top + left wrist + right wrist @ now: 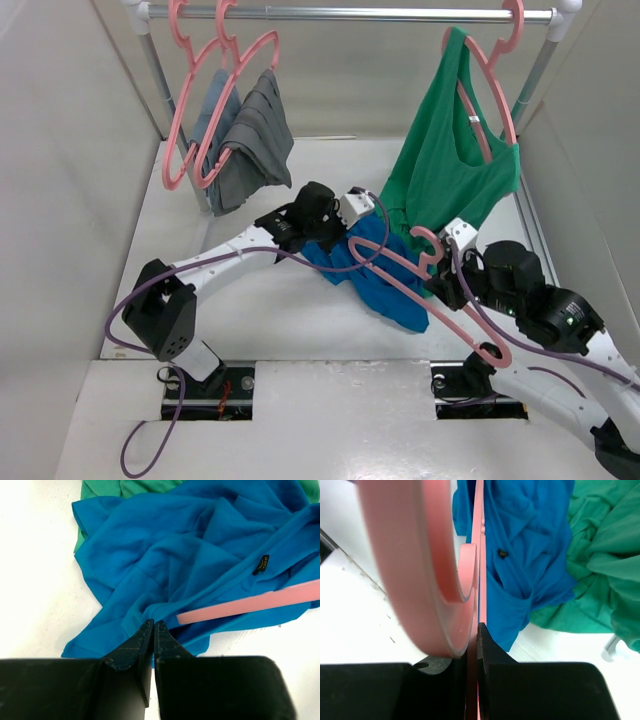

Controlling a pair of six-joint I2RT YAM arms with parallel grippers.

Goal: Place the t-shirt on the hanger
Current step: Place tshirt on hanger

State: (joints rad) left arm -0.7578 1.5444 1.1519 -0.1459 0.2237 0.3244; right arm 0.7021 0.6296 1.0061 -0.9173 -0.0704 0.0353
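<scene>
The t-shirt (378,280) is bright blue soft cloth, lying crumpled in deep folds on the white worktop (270,320) near its middle, between the two arms. A small dark label with yellowish marks sits on a seam. From above the heap is longer than it is wide, and its long axis runs slantwise from the far left, by the left arm's wrist, to the near right. Its far edge touches the hem of the green tank top (450,170), which hangs from the rail (350,14) on another pink hanger and drapes down to the worktop.

The hanger (250,602) is a thin pink plastic frame. It lies slantwise along the same line as the shirt. Its far-left shoulder end lies over the blue cloth and its near-right end reaches out past the shirt. Its hook curves up on the far side, by the right arm's wrist.

The right gripper's (474,640) fingers are narrow, clamped on a bar of the hanger. The left gripper's (152,627) fingers are pressed together at the shirt's far-left end, tips against the cloth. Whether any cloth is caught between them cannot be told.

Grey garments (245,140) hang on pink hangers at the rail's left end.
</scene>
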